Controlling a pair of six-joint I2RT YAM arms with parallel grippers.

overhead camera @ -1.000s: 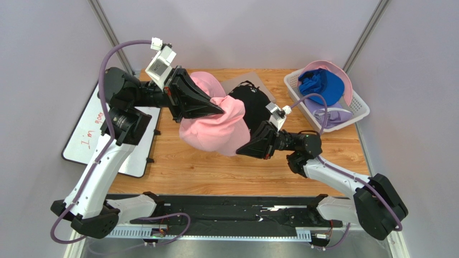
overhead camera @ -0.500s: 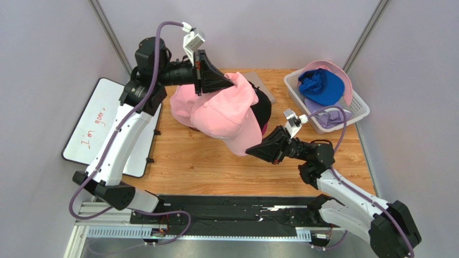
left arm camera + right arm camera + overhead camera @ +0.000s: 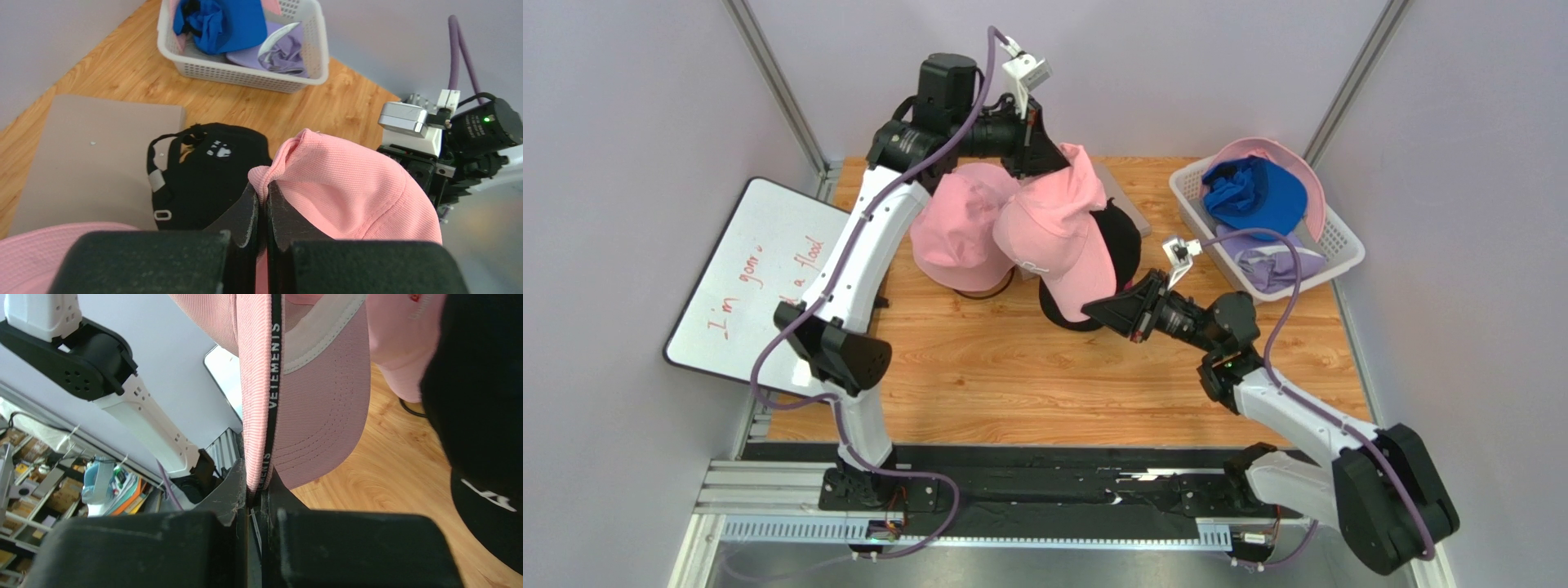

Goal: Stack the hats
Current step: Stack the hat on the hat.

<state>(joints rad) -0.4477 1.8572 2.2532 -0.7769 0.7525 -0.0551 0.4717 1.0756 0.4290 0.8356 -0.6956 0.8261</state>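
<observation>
Over the far middle of the tabletop (image 3: 989, 380) I have the pink cap (image 3: 1053, 233) strung in the air between both arms, above the black cap (image 3: 1122, 241) and just beside the pink bucket hat (image 3: 955, 235). My worry is the stretch. If the arms pull apart, the fabric could tear free of one grip, and the cap would swing down sideways, missing the black cap or dragging it off its spot. The left pincer (image 3: 264, 199) is pressed together on only a small fold of the crown, so I judge it the likelier one to slip. The right pincer (image 3: 255, 493) is pinching the edge of the brim, with the lettered seam tape between its fingers. The cap's long axis runs diagonally, from the crown, high at the far side, down to the brim, which points near-right toward the right arm. Its opening seems to face down at the black cap.
</observation>
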